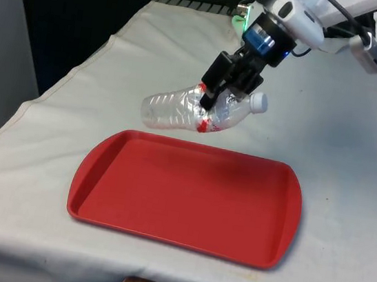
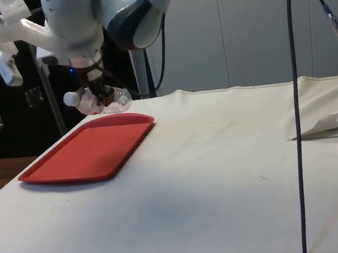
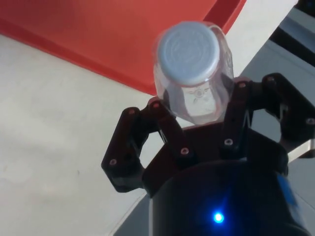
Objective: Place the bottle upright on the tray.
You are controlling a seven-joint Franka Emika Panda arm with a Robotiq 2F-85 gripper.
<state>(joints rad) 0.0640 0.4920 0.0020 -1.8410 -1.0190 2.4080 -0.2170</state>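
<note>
A clear plastic bottle (image 1: 178, 110) with a white cap (image 1: 259, 102) and a red label band is held off the table, lying nearly level with its cap towards the front view's right. My gripper (image 1: 215, 108) is shut on the bottle near its shoulder. It hangs just beyond the far rim of the red tray (image 1: 188, 195). From the side, the bottle (image 2: 109, 100) and gripper (image 2: 99, 99) float above the tray's (image 2: 91, 149) far end. In the wrist view the cap (image 3: 188, 52) faces the camera between my fingers (image 3: 170, 129), with the tray (image 3: 113, 34) beyond.
White cloth covers the table (image 1: 338, 168), with bare room on both sides of the tray. A black cable (image 2: 296, 105) hangs down near the side camera. The cloth folds up at the side view's right (image 2: 331, 116).
</note>
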